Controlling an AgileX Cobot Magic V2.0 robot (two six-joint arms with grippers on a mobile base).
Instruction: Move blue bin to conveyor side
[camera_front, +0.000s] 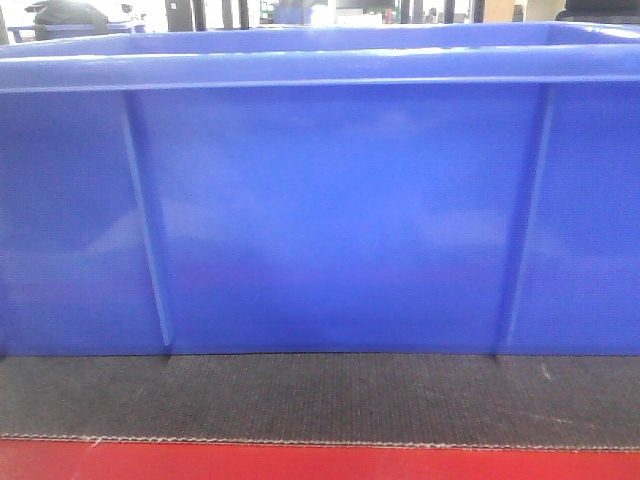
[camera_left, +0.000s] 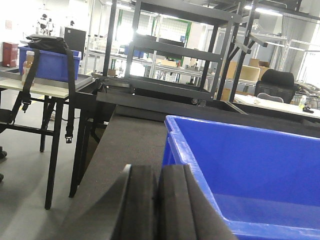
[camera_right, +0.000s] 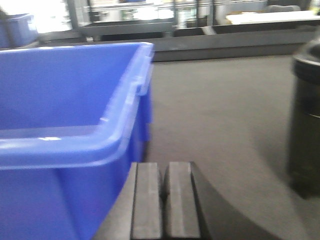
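Note:
The blue bin (camera_front: 330, 210) fills the front view, its ribbed long wall facing me, standing on the dark grey conveyor belt (camera_front: 320, 395) with a red strip (camera_front: 320, 462) along the near edge. In the left wrist view the bin (camera_left: 250, 165) lies to the right, and my left gripper (camera_left: 158, 172) is shut with nothing between its pads, just outside the bin's left corner. In the right wrist view the bin (camera_right: 65, 125) lies to the left, and my right gripper (camera_right: 163, 167) is shut and empty beside its right corner.
A black cylindrical object (camera_right: 305, 120) stands on the belt (camera_right: 225, 115) to the right. Beyond the belt are a black metal rack (camera_left: 175, 50) and a table (camera_left: 35, 87) carrying another blue crate (camera_left: 50, 62) with a black bag on it.

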